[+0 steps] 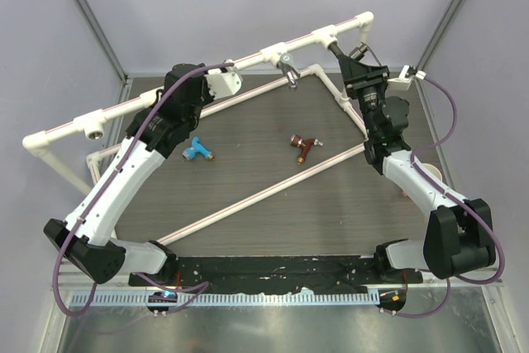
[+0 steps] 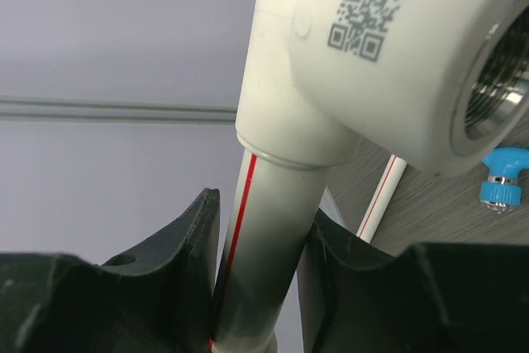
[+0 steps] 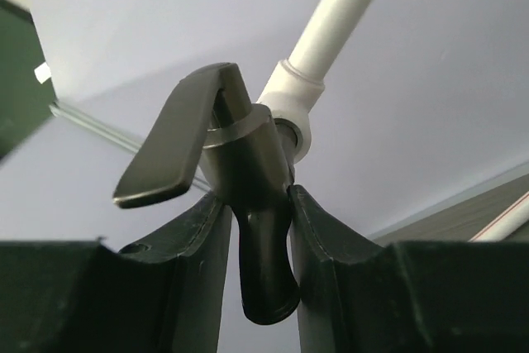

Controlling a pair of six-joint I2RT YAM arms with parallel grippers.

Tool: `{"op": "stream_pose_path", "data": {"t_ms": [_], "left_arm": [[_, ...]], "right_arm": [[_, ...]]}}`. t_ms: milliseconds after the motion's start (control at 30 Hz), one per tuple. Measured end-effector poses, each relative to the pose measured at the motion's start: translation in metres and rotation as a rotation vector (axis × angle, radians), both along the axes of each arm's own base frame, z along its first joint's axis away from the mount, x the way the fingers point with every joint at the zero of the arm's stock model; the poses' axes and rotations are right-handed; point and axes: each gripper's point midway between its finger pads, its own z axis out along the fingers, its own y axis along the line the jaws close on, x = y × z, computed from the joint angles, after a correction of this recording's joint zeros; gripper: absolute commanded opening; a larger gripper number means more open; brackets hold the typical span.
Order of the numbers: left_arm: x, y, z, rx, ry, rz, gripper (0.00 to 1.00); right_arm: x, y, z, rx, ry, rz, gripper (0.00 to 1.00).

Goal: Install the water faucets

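Observation:
My right gripper (image 3: 256,204) is shut on the dark blackish faucet (image 3: 248,204), whose lever handle (image 3: 169,150) points left and whose end sits at a white tee socket (image 3: 293,101); from above the faucet (image 1: 341,57) hangs under the pipe's right tee. My left gripper (image 2: 260,229) is shut on the white pipe with a red stripe (image 2: 264,237), just below a tee socket (image 2: 397,55) with an open threaded hole. The chrome faucet (image 1: 288,69) hangs in the middle tee. The red-brown faucet (image 1: 305,147) and the blue faucet (image 1: 197,151) lie on the table; the blue faucet also shows in the left wrist view (image 2: 502,178).
The white pipe frame (image 1: 165,93) spans the back of the dark table (image 1: 273,229), with an empty tee (image 1: 91,126) at the left. A long diagonal pipe (image 1: 264,192) and lower pipes lie on the table. Grey walls stand close behind.

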Motion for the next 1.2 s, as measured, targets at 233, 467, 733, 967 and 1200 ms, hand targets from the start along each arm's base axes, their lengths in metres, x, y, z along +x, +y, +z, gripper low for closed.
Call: {"op": "stream_pose_path", "data": {"t_ms": [233, 467, 733, 967, 1200], "left_arm": [[-0.001, -0.002, -0.001, 0.000, 0.004, -0.006, 0.00], [-0.002, -0.003, -0.001, 0.001, 0.005, -0.010, 0.00], [-0.006, -0.013, -0.001, -0.004, 0.011, -0.047, 0.00], [-0.007, -0.014, -0.002, -0.004, 0.015, -0.054, 0.00], [-0.010, -0.022, -0.004, -0.005, 0.022, -0.084, 0.00]], "right_arm": [[0.005, -0.004, -0.004, 0.341, 0.113, 0.044, 0.09], [0.002, -0.006, -0.004, 0.424, 0.129, 0.056, 0.43], [-0.003, -0.009, 0.002, 0.442, 0.119, 0.057, 0.68], [-0.012, -0.012, 0.011, 0.428, 0.097, 0.054, 0.80], [-0.035, -0.021, 0.007, 0.391, 0.111, 0.023, 0.87]]}}
